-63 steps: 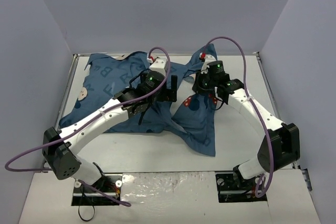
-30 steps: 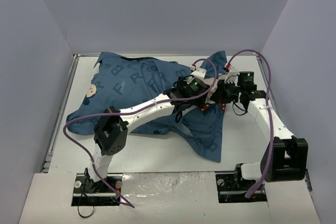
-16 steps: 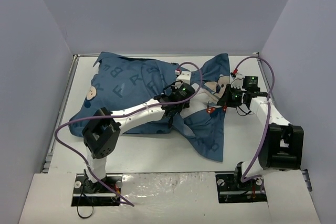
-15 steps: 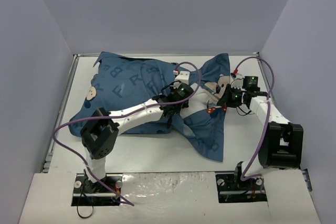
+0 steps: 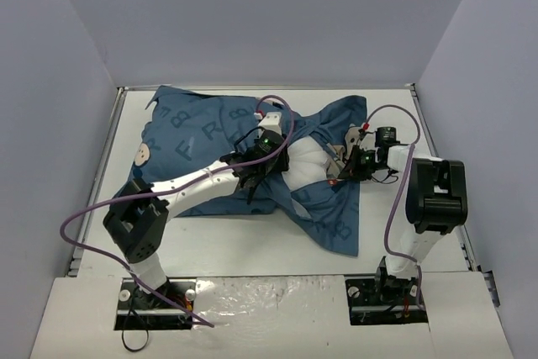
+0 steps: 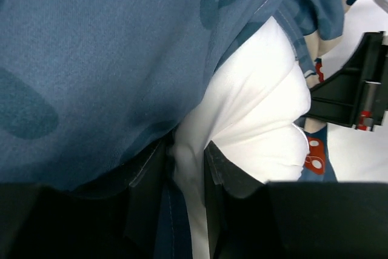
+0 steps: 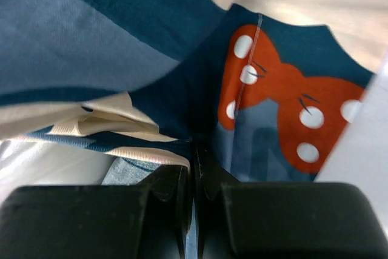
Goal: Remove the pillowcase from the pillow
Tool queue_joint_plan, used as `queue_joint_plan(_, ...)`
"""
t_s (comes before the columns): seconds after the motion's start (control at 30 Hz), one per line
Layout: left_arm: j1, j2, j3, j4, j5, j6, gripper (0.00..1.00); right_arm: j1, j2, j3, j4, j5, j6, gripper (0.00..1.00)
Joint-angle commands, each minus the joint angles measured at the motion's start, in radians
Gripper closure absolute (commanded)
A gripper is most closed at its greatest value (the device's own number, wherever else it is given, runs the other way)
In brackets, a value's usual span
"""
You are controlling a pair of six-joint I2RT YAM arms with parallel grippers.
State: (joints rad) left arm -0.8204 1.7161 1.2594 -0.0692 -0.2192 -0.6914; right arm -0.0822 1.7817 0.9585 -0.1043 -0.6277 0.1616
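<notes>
From above, the pillowcase [image 5: 202,128] lies across the far half of the desk [image 5: 252,245], from the far-left corner toward the right edge. One flap trails toward the near edge. The white pillow [image 5: 307,161] bulges out of its open end near the middle. The left gripper [image 5: 271,166] sits at that opening and the right gripper [image 5: 343,166] just beyond it on the right-edge side.

In the left wrist view, the left gripper's fingers [image 6: 148,186] pinch a fold of the pillow under the pillowcase hem. This probably anchors the stuffing while the cover is drawn off.

In the right wrist view, the right gripper's jaws are clamped on a hem of the pillowcase beside a red dotted bow [image 7: 285,107]. It looks placed to pull the cloth away from the pillow, toward the right edge.
</notes>
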Motion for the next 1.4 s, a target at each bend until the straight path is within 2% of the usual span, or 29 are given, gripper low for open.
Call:
queue_joint_plan(0.0, 0.113, -0.064, -0.048, -0.275, -0.186, 0.125, 0.71, -0.033, 0.065, 0.002, -0.017, 0.326, -0.080, 1.00)
queue_joint_plan(0.1, 0.103, -0.099, 0.000, -0.207, -0.068, 0.177, 0.68, -0.004, 0.080, 0.005, -0.011, 0.296, -0.092, 1.00)
queue_joint_plan(0.17, 0.080, -0.115, 0.073, -0.187, 0.019, 0.222, 0.61, 0.009, 0.087, 0.011, -0.011, 0.273, -0.100, 1.00)
queue_joint_plan(0.2, 0.070, -0.116, 0.102, -0.188, 0.044, 0.231, 0.54, 0.012, 0.091, 0.013, -0.011, 0.264, -0.109, 1.00)
queue_joint_plan(0.23, 0.049, -0.113, 0.133, -0.198, 0.093, 0.242, 0.42, 0.013, 0.093, 0.017, -0.011, 0.247, -0.115, 1.00)
queue_joint_plan(0.37, -0.014, -0.081, 0.265, -0.242, 0.179, 0.279, 0.23, 0.018, 0.087, 0.020, -0.012, 0.203, -0.140, 1.00)
queue_joint_plan(0.6, -0.164, 0.049, 0.420, -0.398, 0.120, 0.222, 0.20, 0.016, 0.050, 0.016, -0.009, 0.119, -0.180, 1.00)
queue_joint_plan(0.8, -0.273, 0.226, 0.567, -0.458, -0.035, 0.228, 0.14, 0.009, 0.042, 0.016, -0.011, 0.066, -0.185, 1.00)
queue_joint_plan(1.07, -0.270, 0.387, 0.702, -0.445, -0.294, 0.236, 0.14, 0.001, 0.042, 0.013, -0.011, 0.014, -0.185, 1.00)
queue_joint_plan(1.17, -0.270, 0.460, 0.777, -0.492, -0.396, 0.213, 0.14, -0.001, 0.035, 0.011, -0.011, 0.002, -0.183, 1.00)
queue_joint_plan(1.37, -0.243, 0.551, 0.848, -0.538, -0.419, 0.101, 0.17, 0.002, 0.024, 0.002, -0.011, -0.021, -0.183, 1.00)
